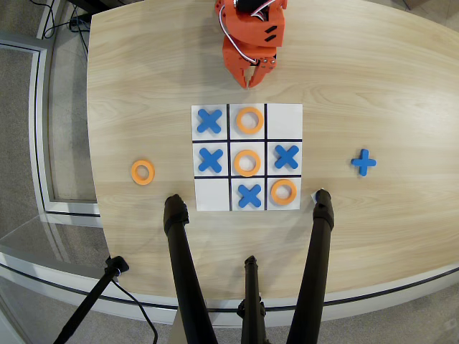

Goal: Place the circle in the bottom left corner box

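Circle (143, 172): lying flat on the bare table, well left of the board in the overhead view, apart from every other piece
Handling: looking light, stiff and thin, likely sliding easily on the smooth wood; a pinch across one side of the rim, one finger through the hole, seems safest
Bottom left corner box (212, 194): sitting empty at the near left of the board
Gripper (254, 79): hanging at the far side just beyond the board, pointing down, well apart from the circle
Jaws: looking nearly closed, holding nothing
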Controlling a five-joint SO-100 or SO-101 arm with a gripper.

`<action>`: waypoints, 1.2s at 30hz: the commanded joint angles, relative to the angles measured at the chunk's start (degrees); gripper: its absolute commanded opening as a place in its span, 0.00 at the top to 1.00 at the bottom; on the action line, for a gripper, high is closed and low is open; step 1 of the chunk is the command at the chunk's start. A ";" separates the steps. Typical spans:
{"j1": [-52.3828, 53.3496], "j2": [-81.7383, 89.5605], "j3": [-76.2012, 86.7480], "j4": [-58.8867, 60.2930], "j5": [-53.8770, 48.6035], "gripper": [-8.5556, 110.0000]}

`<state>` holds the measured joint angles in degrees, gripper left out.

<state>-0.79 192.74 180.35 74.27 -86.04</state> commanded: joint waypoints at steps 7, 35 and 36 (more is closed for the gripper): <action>-0.18 -0.44 3.16 0.35 0.18 0.93; -0.62 -9.32 1.41 -2.02 -0.35 0.93; 0.18 -10.81 -0.35 -0.79 -1.23 0.93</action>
<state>-2.11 184.92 180.35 73.12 -86.13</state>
